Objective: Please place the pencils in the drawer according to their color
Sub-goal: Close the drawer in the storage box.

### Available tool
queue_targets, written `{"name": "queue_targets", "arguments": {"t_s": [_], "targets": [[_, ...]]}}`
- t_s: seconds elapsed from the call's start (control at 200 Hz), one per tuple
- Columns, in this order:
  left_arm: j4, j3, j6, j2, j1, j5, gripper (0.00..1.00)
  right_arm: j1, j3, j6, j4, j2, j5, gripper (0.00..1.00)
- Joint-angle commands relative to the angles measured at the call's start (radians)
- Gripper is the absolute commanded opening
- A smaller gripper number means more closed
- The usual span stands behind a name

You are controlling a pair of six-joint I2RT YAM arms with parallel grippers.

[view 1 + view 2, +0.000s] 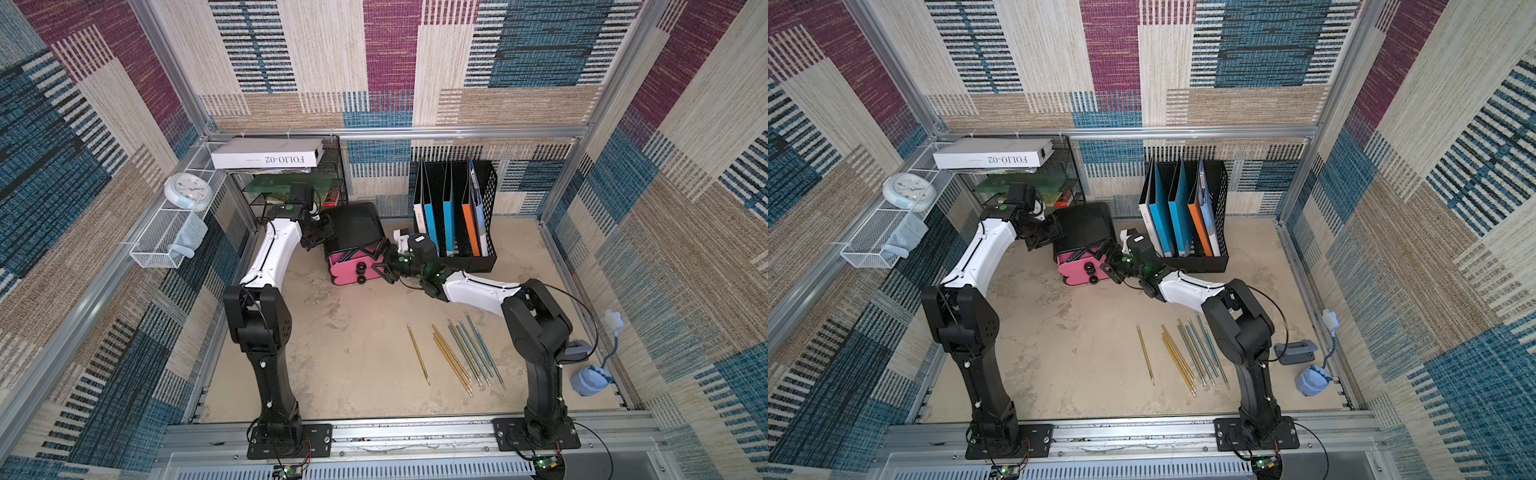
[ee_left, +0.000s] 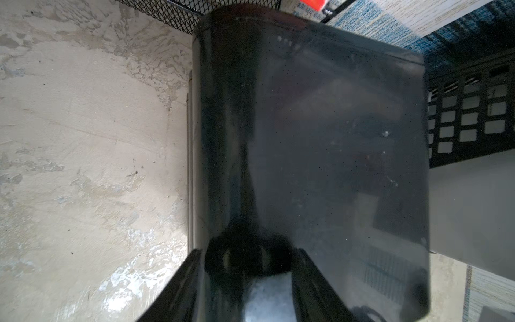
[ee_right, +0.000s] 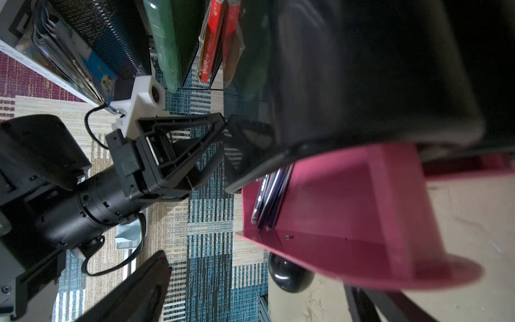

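I think the step now is to push the top pink plastic drawer (image 3: 348, 200) back into the small shiny black chest with rounded corners (image 1: 355, 226). That drawer is pulled out. A few dark, thin pencils (image 3: 271, 195) lie inside it, along one side wall.

My right gripper (image 1: 380, 262) is just beside the front of the open drawer. Its jaws are wide apart and hold nothing. My left gripper (image 1: 319, 236) is on the other side of the chest, touching its black wall. I cannot tell if it is squeezing the wall or only leaning on it.

To do this well, I would push flat on the pink front, close to the round black knob (image 3: 289, 276), and go straight in, slowly. A push at one corner could turn the drawer and make it stick. The left gripper should keep the chest steady so it does not slide on the pale beige table (image 1: 332, 353). First I would check that no pencil end sticks up over the front, because it could jam.

The yellow-gold pencils (image 1: 451, 357) and the teal-green pencils (image 1: 478, 349) lie on the table near the right arm's base, well apart from the chest. One yellow one lies a bit away from the bunch. They need the other two drawers.
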Motion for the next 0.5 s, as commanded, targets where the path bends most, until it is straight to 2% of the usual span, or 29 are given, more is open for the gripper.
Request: {"name": "queue_targets", "arguments": {"t_s": [0.0,0.346,0.496], "targets": [[-0.093,-0.014,-0.002,0.006,-0.004,0.030,0.53,-0.006,0.070,-0.020,-0.019,0.036,-0.020,0.99],[-0.077,-0.041,-0.005,-0.007,-0.010,0.041,0.51,-0.015,0.186,-0.009,-0.033,0.108,-0.031,0.99],[-0.060,-0.064,-0.008,-0.021,-0.011,0.046,0.51,-0.016,0.185,-0.017,-0.036,0.102,-0.037,0.99]]}}
